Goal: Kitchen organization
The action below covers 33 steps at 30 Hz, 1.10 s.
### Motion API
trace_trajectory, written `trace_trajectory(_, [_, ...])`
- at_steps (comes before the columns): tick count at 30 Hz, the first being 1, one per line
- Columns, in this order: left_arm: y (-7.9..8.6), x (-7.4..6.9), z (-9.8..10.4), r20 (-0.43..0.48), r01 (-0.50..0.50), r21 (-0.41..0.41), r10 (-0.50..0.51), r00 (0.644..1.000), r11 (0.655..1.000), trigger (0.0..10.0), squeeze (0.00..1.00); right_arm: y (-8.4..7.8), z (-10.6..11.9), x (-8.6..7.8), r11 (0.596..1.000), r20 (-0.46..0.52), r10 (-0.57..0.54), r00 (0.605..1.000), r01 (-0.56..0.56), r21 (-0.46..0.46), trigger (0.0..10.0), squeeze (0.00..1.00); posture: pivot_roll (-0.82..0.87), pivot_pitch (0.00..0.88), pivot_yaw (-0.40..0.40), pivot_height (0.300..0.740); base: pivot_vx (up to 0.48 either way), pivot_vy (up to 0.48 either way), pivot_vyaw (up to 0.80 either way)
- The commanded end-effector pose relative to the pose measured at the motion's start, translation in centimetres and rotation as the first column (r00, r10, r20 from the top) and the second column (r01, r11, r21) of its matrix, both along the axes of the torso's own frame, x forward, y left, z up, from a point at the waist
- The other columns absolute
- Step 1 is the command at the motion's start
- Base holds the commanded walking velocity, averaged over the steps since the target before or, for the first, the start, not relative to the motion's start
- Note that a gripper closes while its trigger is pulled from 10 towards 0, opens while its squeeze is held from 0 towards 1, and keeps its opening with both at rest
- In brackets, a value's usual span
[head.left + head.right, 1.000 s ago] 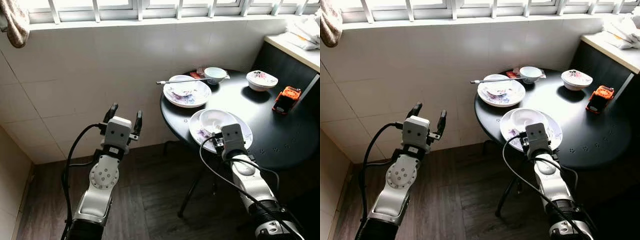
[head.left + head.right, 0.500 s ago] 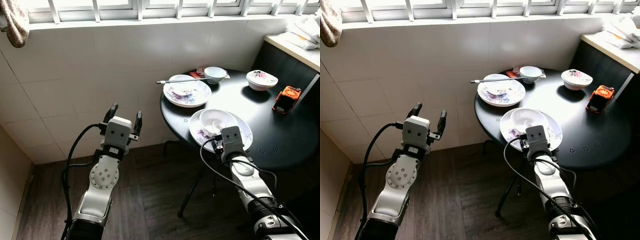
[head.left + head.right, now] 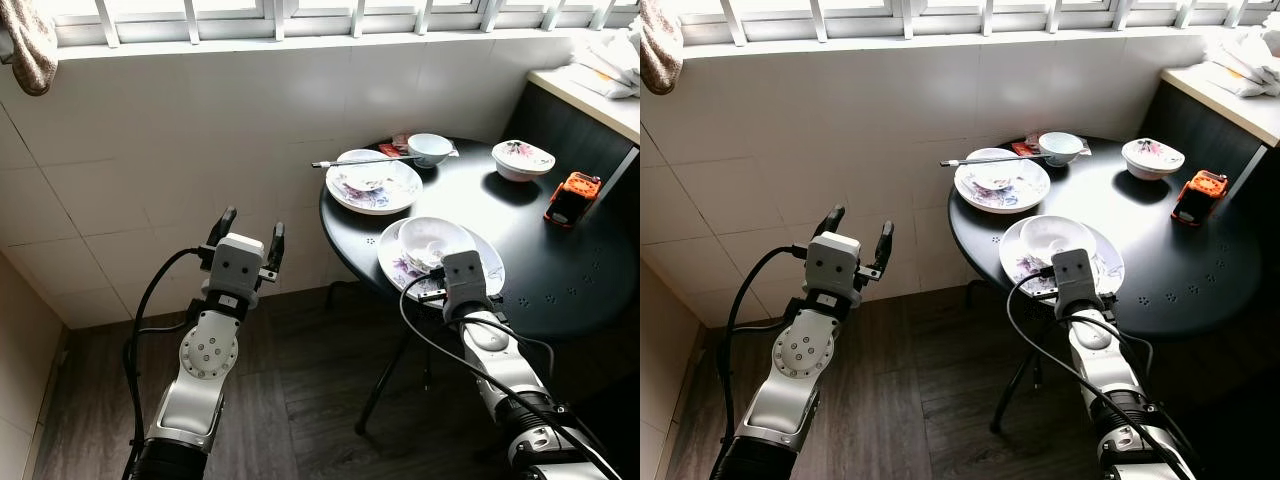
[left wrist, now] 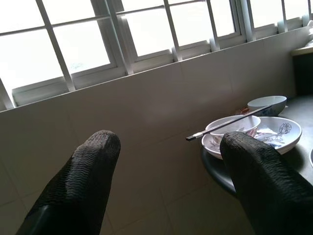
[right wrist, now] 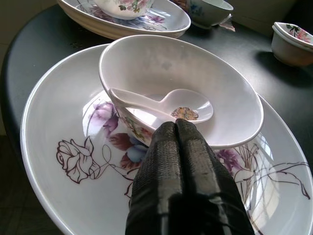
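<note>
Hovering at the near rim of the flowered plate [image 5: 63, 147], pressed shut on nothing: right gripper [image 5: 178, 128], its bowl [image 5: 195, 83] and spoon [image 5: 161, 104] just ahead, spoon handle lying crosswise. Held spread wide and empty, well apart: left gripper [image 3: 246, 228]. Counted on the round table [image 3: 560, 280]: two plates, four bowls, one spoon.

Left gripper [image 3: 246, 226] raised, fingers spread, right gripper [image 5: 177, 128] extended forward, fingers apparently pressed together
</note>
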<state>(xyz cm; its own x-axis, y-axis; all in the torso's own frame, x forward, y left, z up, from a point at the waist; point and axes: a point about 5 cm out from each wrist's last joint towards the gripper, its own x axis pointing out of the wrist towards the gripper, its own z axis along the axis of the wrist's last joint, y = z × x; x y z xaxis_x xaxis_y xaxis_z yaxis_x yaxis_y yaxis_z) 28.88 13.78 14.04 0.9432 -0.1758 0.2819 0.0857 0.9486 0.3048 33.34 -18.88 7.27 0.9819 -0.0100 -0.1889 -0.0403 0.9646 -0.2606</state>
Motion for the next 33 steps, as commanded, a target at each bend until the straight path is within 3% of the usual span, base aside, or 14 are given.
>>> trace_trajectory(1, [-0.2,0.0,-0.2,-0.016,0.003,0.002,-0.003,1.0,1.0,10.0,0.0,-0.2,0.2,0.1,1.0,0.014,-0.005,1.0,0.006,-0.013,2.5,0.0,0.08,0.0,-0.054,0.74,0.0,0.0,0.0])
trace_trajectory(5, [-0.2,0.0,-0.2,-0.016,0.003,0.002,-0.003,1.0,1.0,10.0,0.0,-0.1,0.4,0.1,1.0,0.032,0.001,0.999,0.0,-0.03,1.8,0.0,0.08,0.0,-0.055,0.74,0.0,0.0,0.0])
trace_trajectory(7, [-0.2,0.0,-0.2,-0.017,0.003,0.003,-0.003,1.0,1.0,10.0,0.0,0.0,0.5,0.1,0.999,0.051,0.009,0.999,-0.006,-0.051,0.4,0.0,0.08,0.0,-0.055,0.74,0.0,0.0,0.0])
trace_trajectory(11, [-0.2,0.0,-0.2,-0.018,0.003,0.004,-0.003,1.0,1.0,10.0,0.0,0.1,0.6,0.1,0.998,0.063,0.013,0.998,-0.009,-0.066,0.4,0.0,0.08,0.0,-0.055,0.74,0.0,0.0,0.0])
trace_trajectory(15, [-0.1,-0.1,-0.3,-0.02,0.002,0.006,-0.002,1.0,1.0,10.0,0.0,0.8,2.3,-0.2,0.979,0.224,0.043,0.974,0.004,-0.205,0.0,0.0,0.08,0.0,-0.054,0.74,0.0,0.0,0.0])
trace_trajectory(18, [-0.1,-0.1,-0.3,-0.02,0.004,0.005,-0.004,1.0,1.0,10.0,0.0,1.4,2.5,-0.3,0.974,0.245,0.063,0.968,-0.006,-0.226,0.0,0.0,0.08,0.0,-0.052,0.74,0.0,0.0,0.0])
trace_trajectory(19, [-0.1,-0.1,-0.3,-0.02,0.005,0.005,-0.005,1.0,1.0,10.0,0.0,1.4,2.4,-0.3,0.973,0.242,0.062,0.968,-0.006,-0.229,3.9,0.0,0.08,0.0,-0.051,0.74,0.0,0.0,0.0])
trace_trajectory(20, [-0.1,-0.1,-0.3,-0.02,0.005,0.005,-0.005,1.0,1.0,10.0,0.0,1.4,2.4,-0.3,0.973,0.242,0.062,0.968,-0.006,-0.229,3.9,0.0,0.08,0.0,-0.051,0.74,0.0,0.0,0.0])
trace_trajectory(21, [-0.1,-0.1,-0.3,-0.02,0.005,0.005,-0.005,1.0,1.0,10.0,0.0,1.5,2.4,-0.2,0.973,0.232,0.06,0.971,-0.005,-0.23,10.0,0.0,0.08,0.0,-0.051,0.74,0.0,0.0,0.0])
trace_trajectory(23, [-0.1,-0.1,-0.3,-0.02,0.006,0.005,-0.005,1.0,1.0,10.0,0.0,1.6,2.6,-0.2,0.98,0.254,0.06,0.965,-0.008,-0.201,10.0,0.0,0.08,0.0,-0.051,0.74,0.0,0.0,0.0])
trace_trajectory(24, [-0.1,-0.1,-0.3,-0.02,0.005,0.005,-0.005,1.0,1.0,10.0,0.0,1.5,2.9,-0.2,0.985,0.277,0.05,0.96,-0.002,-0.17,10.0,0.74,0.08,0.0,-0.051,0.74,0.0,0.0,0.0])
trace_trajectory(25, [-0.1,-0.1,-0.3,-0.02,0.005,0.005,-0.005,1.0,1.0,10.0,0.0,1.4,3.1,-0.3,0.989,0.293,0.042,0.955,0.002,-0.15,10.0,0.74,0.08,0.0,-0.051,0.74,0.0,0.0,0.0])
trace_trajectory(26, [-0.1,-0.1,-0.3,-0.02,0.005,0.006,-0.004,1.0,1.0,10.0,0.0,1.6,3.2,-0.3,0.989,0.295,0.062,0.953,-0.018,-0.15,10.0,1.0,0.08,0.0,-0.053,0.74,0.0,0.0,0.0])
trace_trajectory(33, [-0.1,-0.1,-0.3,-0.02,0.007,0.007,-0.007,1.0,1.0,10.0,0.0,2.1,3.0,0.8,0.968,0.234,0.119,0.965,-0.061,-0.243,10.0,1.0,0.08,0.0,-0.052,0.74,0.0,0.0,0.0])
